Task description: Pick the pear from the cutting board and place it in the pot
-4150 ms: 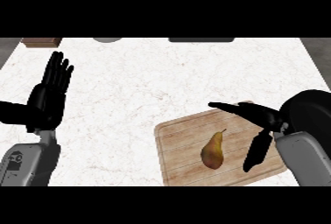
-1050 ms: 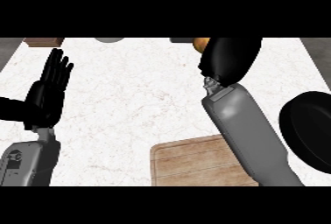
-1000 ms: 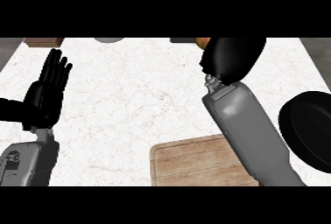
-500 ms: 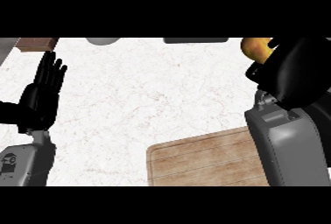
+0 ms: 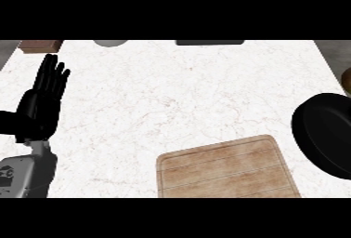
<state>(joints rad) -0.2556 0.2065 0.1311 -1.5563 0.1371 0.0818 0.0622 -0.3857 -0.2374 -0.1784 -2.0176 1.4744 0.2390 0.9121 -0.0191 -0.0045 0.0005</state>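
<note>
The wooden cutting board [image 5: 226, 169] lies at the lower middle of the head view, and nothing rests on it. Just right of it, the black pot [image 5: 328, 135] is cut off by the view's right edge. A small brownish shape [image 5: 347, 78] shows at the right edge above the pot; I cannot tell what it is. No pear shows clearly anywhere. My left hand [image 5: 41, 104] rests open at the left edge, fingers pointing up, well away from the board. My right hand and forearm are out of the picture.
Along the counter's far edge stand a brown block [image 5: 39, 45], a grey round object [image 5: 109, 42] and a dark flat object [image 5: 209, 42]. White marble counter [image 5: 178, 93] stretches between the left hand and the pot.
The right arm, which held an orange-brown thing at the top of the view, swung right and left the picture. The board and pot now show uncovered. The left hand stayed put.
</note>
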